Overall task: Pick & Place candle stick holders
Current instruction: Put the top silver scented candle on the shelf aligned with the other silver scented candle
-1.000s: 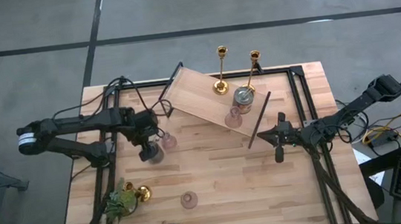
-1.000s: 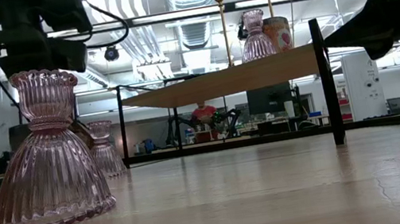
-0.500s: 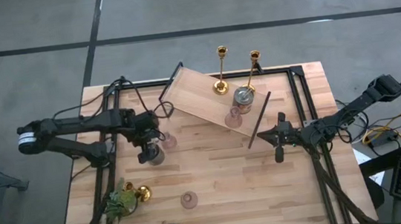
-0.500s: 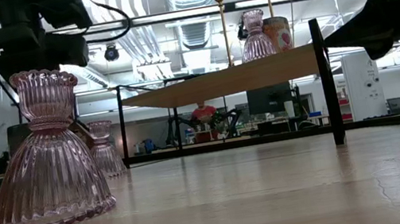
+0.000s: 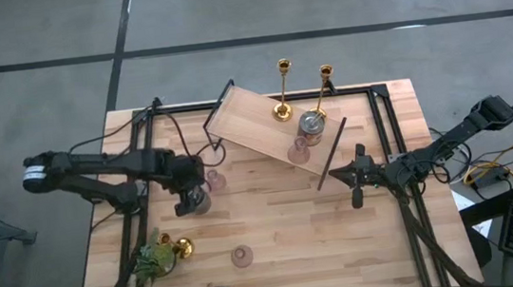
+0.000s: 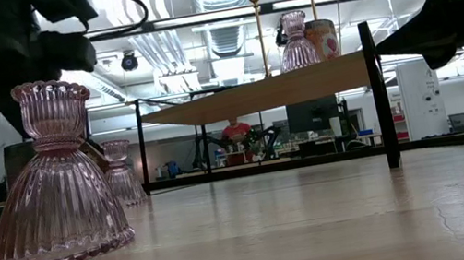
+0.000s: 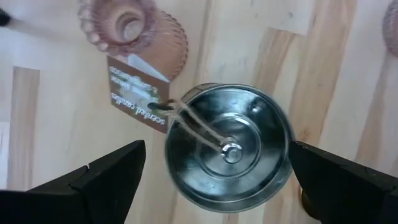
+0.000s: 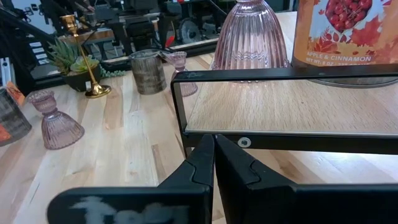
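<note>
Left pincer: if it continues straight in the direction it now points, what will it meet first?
Probably the silver tin with a paper tag. The left pincer is open and the tin sits between its fingers, though how far above it hangs is unclear.

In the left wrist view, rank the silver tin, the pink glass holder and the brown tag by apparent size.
1. Silver tin, largest; it sits nearest the camera, between the open left claw fingers.
2. Pink glass holder, partly cropped.
3. Brown tag, smallest.

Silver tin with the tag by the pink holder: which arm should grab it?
Left. Its pincer hangs open directly over the silver tin; the right pincer waits shut, far across the table.
</note>
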